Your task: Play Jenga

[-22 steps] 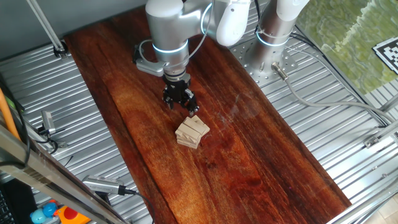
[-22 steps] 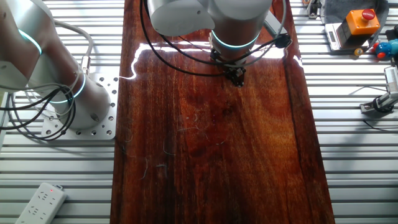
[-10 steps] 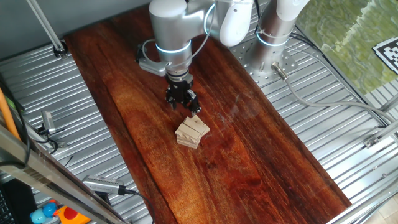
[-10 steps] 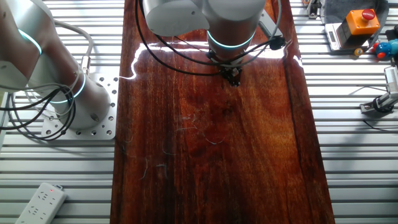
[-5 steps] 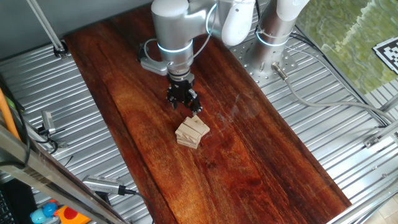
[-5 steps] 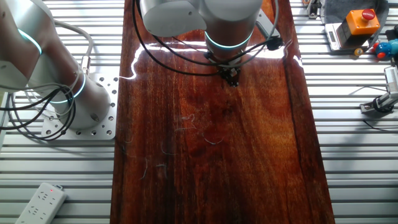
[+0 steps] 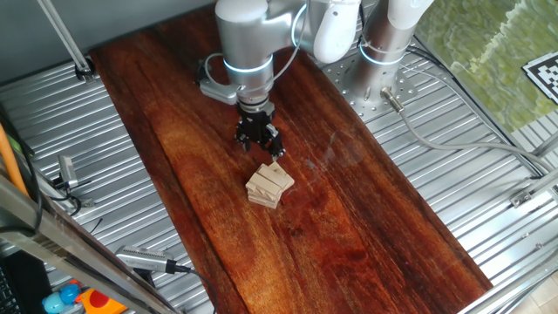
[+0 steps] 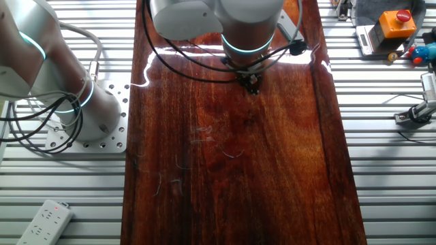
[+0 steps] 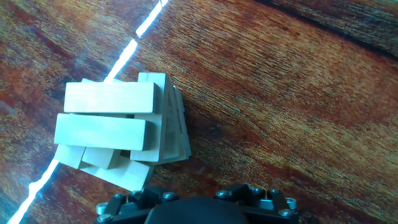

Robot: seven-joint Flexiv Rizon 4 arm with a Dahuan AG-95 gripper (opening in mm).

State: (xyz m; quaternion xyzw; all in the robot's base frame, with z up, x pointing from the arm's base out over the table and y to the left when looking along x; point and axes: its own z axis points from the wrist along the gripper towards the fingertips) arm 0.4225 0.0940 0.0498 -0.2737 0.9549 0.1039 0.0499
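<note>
Two pale blocks are seen lying side by side on top of the Jenga [image 9: 118, 134] stack, with crossed layers below and one lower block skewed outward. The stack [image 7: 269, 186] is set on the dark wood board [image 7: 366, 218], near its middle. The gripper [image 7: 259, 146] is held just above and beside the stack, apart from it. Its jaws are parted; nothing is seen between them. Containers are not made out
</note>
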